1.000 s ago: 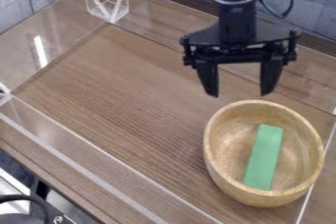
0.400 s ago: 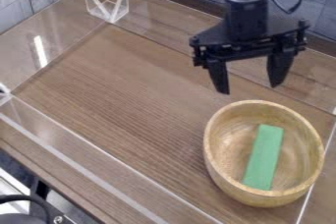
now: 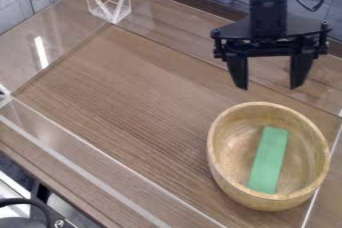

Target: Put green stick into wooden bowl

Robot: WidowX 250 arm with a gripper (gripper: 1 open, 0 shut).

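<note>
The green stick lies flat inside the wooden bowl, which sits on the table at the lower right. My gripper hangs above and behind the bowl, apart from it. Its two black fingers point down and stand wide open with nothing between them.
Clear acrylic walls fence the wooden table top on the left, back and front. A small clear bracket stands at the back left corner. The table's front edge runs along the lower left.
The open gripper has risen and drifted right and back, away from the bowl. The stick and the bowl have stayed put.
</note>
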